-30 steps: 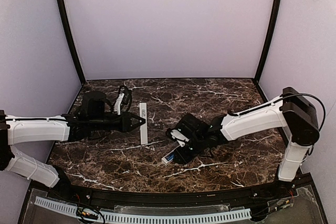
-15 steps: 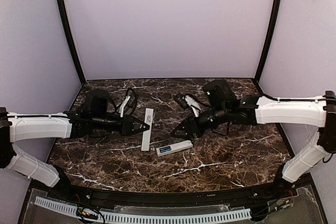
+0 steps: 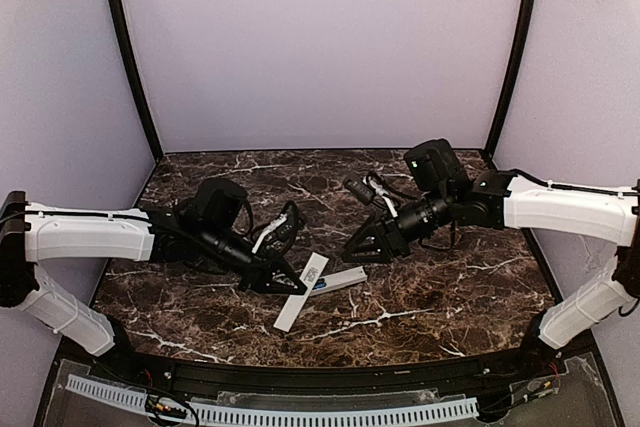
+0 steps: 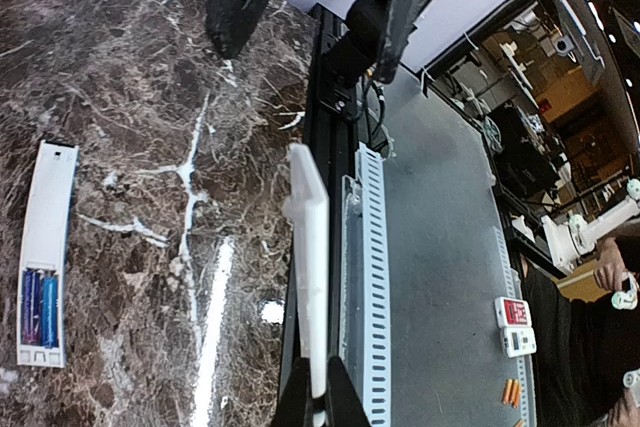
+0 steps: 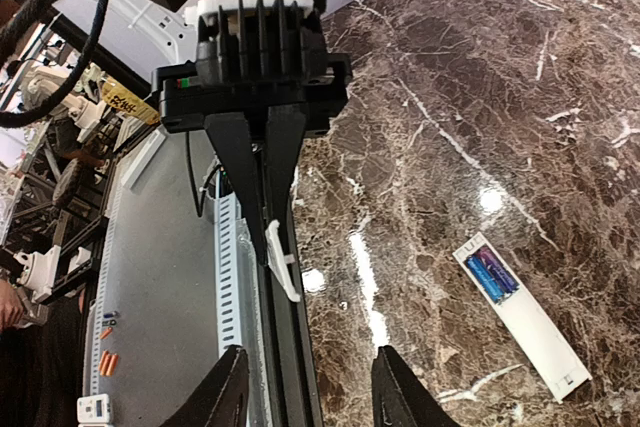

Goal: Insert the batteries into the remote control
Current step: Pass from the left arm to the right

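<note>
The remote control (image 3: 345,277) lies flat on the marble, near the middle, its open bay showing two blue batteries (image 3: 322,285) side by side. The wrist views show remote (image 4: 45,237) (image 5: 530,327) and batteries (image 4: 38,309) (image 5: 492,272) too. My left gripper (image 3: 293,287) (image 4: 315,409) is shut on a long white cover strip (image 3: 285,315) (image 4: 308,267), held edge-on just left of the remote. That strip (image 5: 280,259) also shows in the right wrist view. My right gripper (image 3: 360,253) (image 5: 310,392) hangs open above and behind the remote, holding nothing.
A black rail and a white slotted cable duct (image 3: 270,412) run along the table's front edge. Purple walls and two black posts (image 3: 130,57) close in the back and sides. The two grippers face each other at close range over the remote.
My left gripper has carried the white strip from left of centre toward the front, next to the remote. The right gripper, earlier down at the remote, has lifted away and stands open.
</note>
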Robot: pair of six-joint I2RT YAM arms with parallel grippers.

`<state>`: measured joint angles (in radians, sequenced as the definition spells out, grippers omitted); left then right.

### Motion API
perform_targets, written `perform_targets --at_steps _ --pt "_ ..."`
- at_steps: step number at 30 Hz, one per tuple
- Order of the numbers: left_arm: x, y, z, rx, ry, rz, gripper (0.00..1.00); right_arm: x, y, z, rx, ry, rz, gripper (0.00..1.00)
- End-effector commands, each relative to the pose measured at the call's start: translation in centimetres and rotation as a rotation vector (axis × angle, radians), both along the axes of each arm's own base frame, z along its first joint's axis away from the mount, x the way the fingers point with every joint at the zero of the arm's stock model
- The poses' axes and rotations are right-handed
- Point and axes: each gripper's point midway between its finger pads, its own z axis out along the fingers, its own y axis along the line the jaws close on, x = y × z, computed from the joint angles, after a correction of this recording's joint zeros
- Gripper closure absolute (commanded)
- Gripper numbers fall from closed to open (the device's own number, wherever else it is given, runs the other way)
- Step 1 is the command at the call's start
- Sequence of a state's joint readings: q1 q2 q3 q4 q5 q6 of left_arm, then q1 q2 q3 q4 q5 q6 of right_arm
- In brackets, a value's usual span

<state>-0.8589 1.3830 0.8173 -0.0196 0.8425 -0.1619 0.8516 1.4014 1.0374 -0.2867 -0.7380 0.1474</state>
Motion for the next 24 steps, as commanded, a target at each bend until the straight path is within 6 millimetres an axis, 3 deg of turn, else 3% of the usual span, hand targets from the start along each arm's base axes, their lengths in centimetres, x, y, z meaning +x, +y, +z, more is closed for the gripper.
perform_targets --at_steps 1,16,24 --pt "-1.9 -0.5 0.5 -0.002 -0.003 -0.122 0.99 -1.8 0.3 1.7 0.058 0.023 0.105 0.61" --pt "-2.8 -1.9 0.5 -0.008 0.013 -0.188 0.98 -3.5 2.3 0.1 0.031 0.056 0.172 0.75" --pt "-2.6 -2.1 -0.1 0.008 0.022 -0.180 0.98 -4.3 2.6 -0.2 0.032 0.071 0.206 0.97"
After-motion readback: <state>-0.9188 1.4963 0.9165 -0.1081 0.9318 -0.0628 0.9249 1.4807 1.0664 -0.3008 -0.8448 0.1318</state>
